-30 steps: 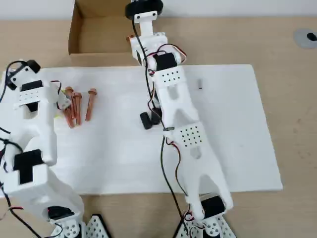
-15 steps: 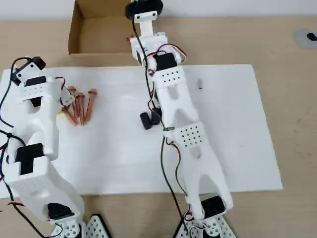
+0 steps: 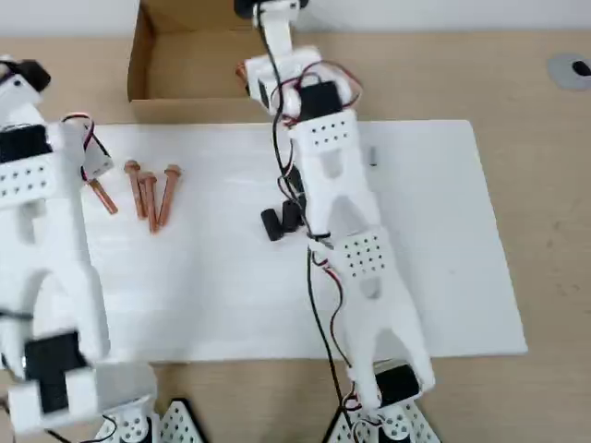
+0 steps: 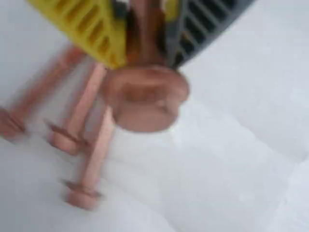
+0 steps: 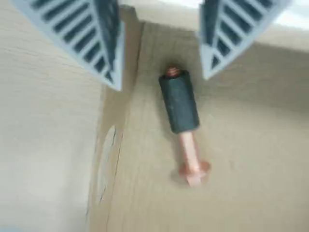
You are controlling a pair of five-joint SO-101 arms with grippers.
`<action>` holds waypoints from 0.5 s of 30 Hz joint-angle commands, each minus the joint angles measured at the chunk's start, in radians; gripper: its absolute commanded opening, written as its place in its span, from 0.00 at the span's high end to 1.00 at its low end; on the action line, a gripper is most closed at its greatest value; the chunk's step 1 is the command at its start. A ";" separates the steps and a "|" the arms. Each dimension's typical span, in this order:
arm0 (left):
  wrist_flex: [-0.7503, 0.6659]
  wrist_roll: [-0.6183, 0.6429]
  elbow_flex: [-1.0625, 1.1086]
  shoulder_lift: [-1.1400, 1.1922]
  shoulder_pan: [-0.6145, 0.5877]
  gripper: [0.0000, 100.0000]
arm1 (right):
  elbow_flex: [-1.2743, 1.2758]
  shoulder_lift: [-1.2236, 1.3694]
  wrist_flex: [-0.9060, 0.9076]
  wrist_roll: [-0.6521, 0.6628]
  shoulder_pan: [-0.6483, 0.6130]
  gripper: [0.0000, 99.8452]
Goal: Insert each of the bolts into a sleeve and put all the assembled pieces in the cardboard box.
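Observation:
My left gripper (image 4: 145, 48) is shut on a copper bolt (image 4: 145, 99), gripping its shank with the head hanging below the yellow and grey fingers. In the high view this held bolt (image 3: 102, 197) hangs off my left gripper (image 3: 92, 175) over the left end of the white mat. Three more bolts (image 3: 150, 194) lie side by side just right of it, also visible as loose bolts (image 4: 77, 121). Two black sleeves (image 3: 280, 221) sit mid-mat. My right gripper (image 5: 159, 63) is open over the cardboard box (image 3: 185, 55), above a bolt in a sleeve (image 5: 181, 121) lying on the box floor (image 5: 251, 174).
The white mat (image 3: 416, 258) covers the wooden table. A small dark pin (image 3: 373, 157) lies on the mat right of my right arm. A round grey fitting (image 3: 571, 70) sits at the table's far right. The box's open side faces the mat.
My left arm has pulled back to the left and up, taking one bolt out of the group; three stay on the mat. The right arm has lifted a little.

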 commanded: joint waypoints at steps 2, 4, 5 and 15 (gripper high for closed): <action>0.058 -0.055 -0.015 -0.275 0.049 0.99 | -0.047 -0.216 0.160 0.009 -0.005 0.86; 0.057 -0.094 0.041 -0.375 0.044 0.99 | -0.042 -0.232 0.284 0.009 -0.021 0.86; 0.055 -0.117 0.077 -0.423 0.044 0.99 | -0.041 -0.232 0.364 0.011 -0.030 0.86; -0.232 -0.288 0.623 -0.961 0.064 0.99 | 0.174 -0.180 0.503 0.127 -0.007 0.86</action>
